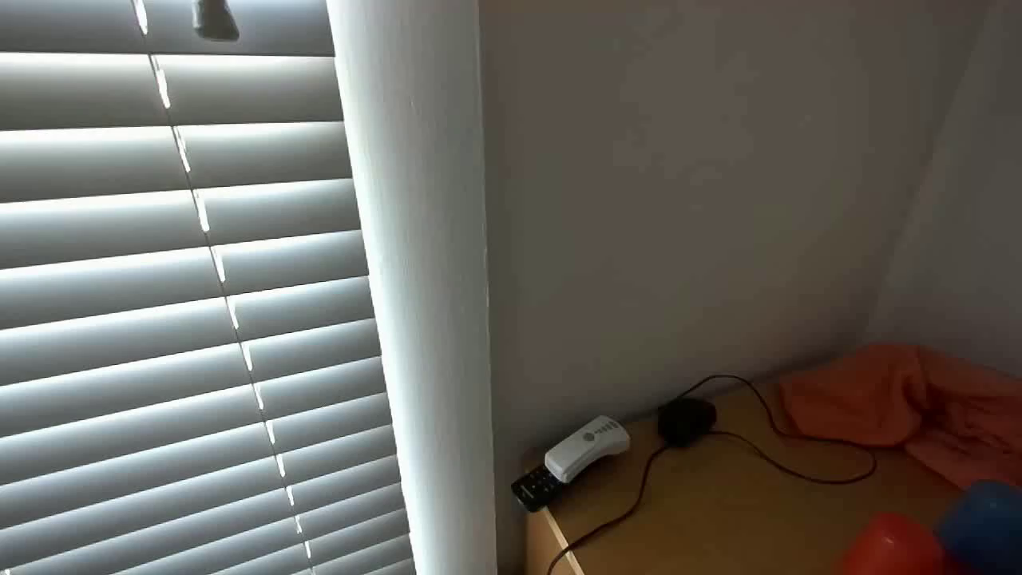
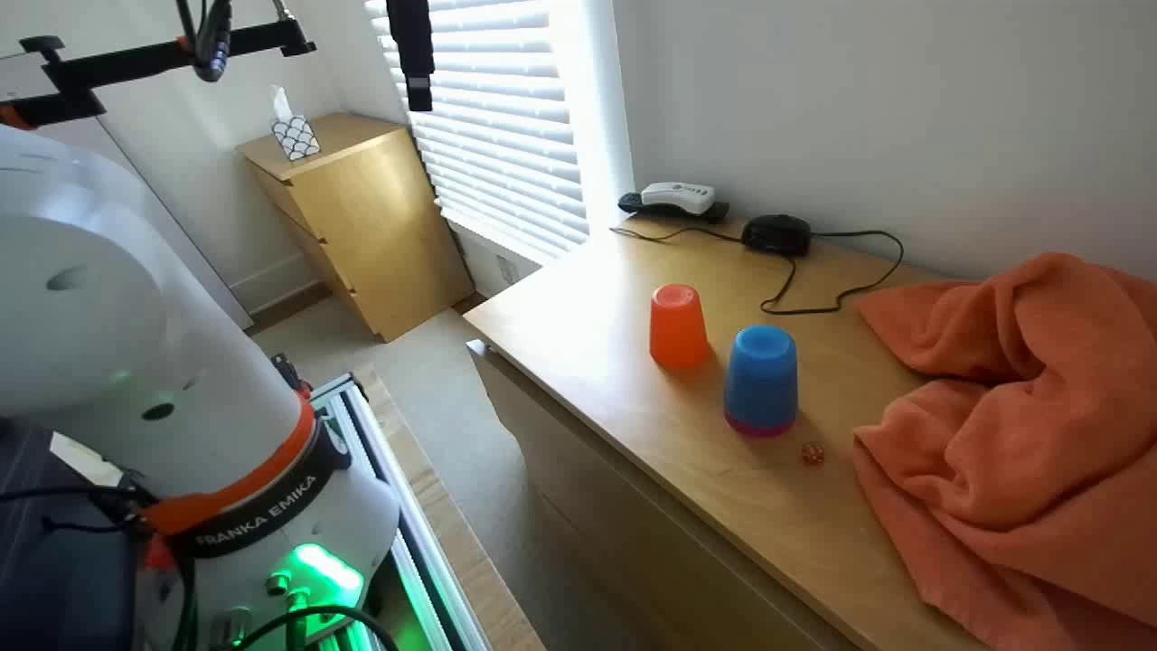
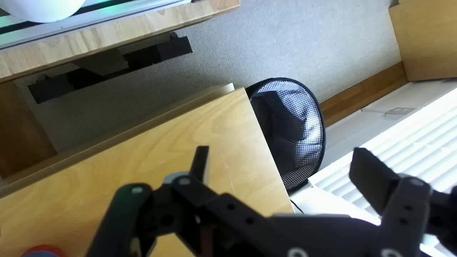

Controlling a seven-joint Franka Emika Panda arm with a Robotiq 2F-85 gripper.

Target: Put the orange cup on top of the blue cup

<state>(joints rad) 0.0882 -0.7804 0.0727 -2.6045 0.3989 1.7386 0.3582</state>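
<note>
My black two-fingered gripper (image 3: 281, 152) spread apart, tapered orange plastic cup (image 2: 678, 327) upended on the pale wooden bench (image 2: 578, 312), nearer the edge by white slatted blinds (image 2: 515, 127) than the tapered blue plastic cup (image 2: 761, 380), crumpled orange cloth (image 2: 1021, 443) reaching the back edge

Window blinds (image 1: 184, 319): slatted, light entering between slats
Window frame (image 1: 435, 279): white, brightly lit
Wall (image 1: 679, 200): plain, shadowed in an exterior view
Floor (image 3: 278, 43): grey carpet, brown wood border (image 3: 364, 94)
Drawer chest (image 2: 398, 226): light wood, near the blinds
Cabinet (image 2: 578, 307): light wood top, glare toward the window end
</note>
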